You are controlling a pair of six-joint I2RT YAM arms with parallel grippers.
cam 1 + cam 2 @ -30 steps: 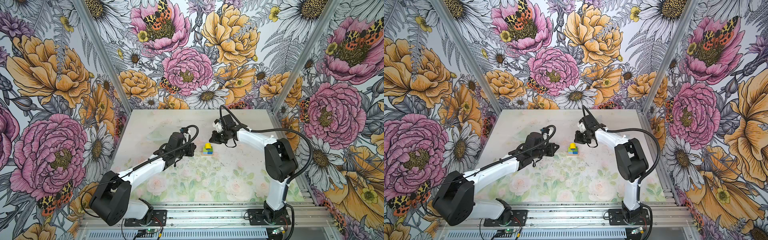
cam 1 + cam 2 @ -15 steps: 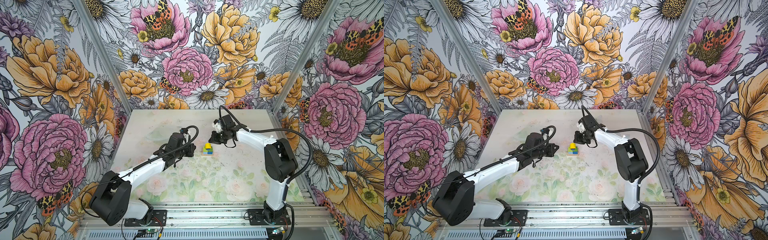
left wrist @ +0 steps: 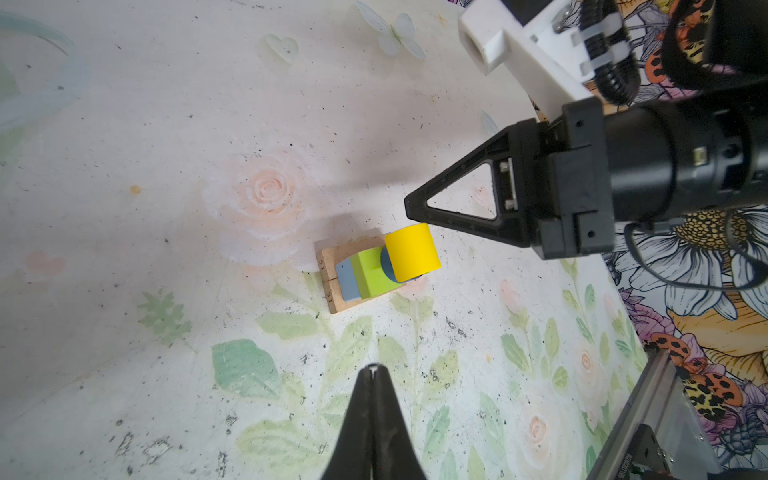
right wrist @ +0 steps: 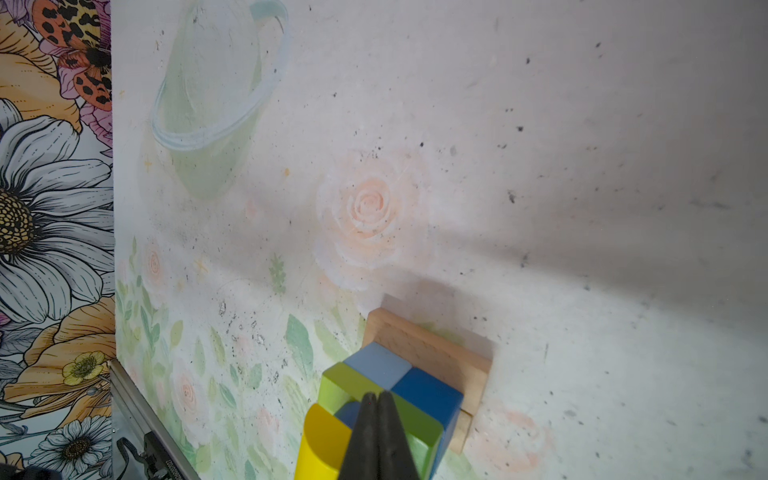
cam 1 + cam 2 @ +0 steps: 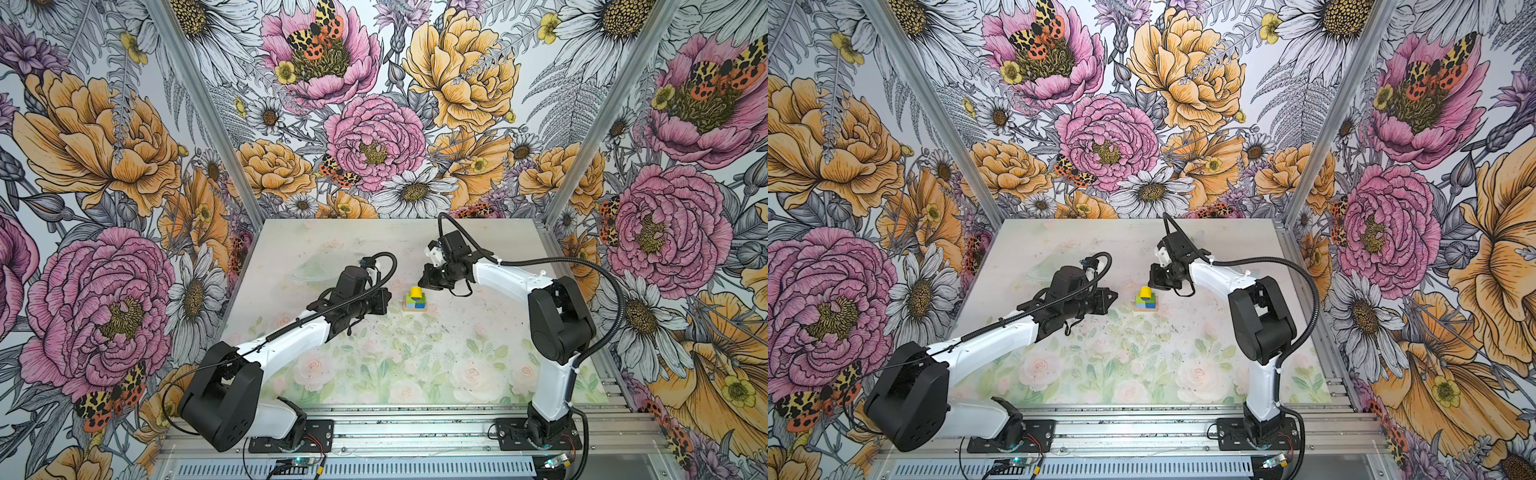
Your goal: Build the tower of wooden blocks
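The tower [image 5: 414,299] stands on the tabletop [image 5: 415,353] between the two grippers: tan bars [image 3: 347,249] at the base, cubes [image 4: 428,395] on them, then a cylinder [image 3: 387,266] and the yellow half-round [image 3: 411,251] on top. The left gripper [image 3: 374,368] is closed and empty, its tip aimed at the tower from near by. The right gripper [image 4: 376,397], jaws together and holding nothing, hangs just above and beside the half-round, apart from it.

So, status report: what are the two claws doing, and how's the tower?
Grippers shut, empty: left gripper short of the tower, right gripper by its yellow top. Tower standing. Nothing in the way.
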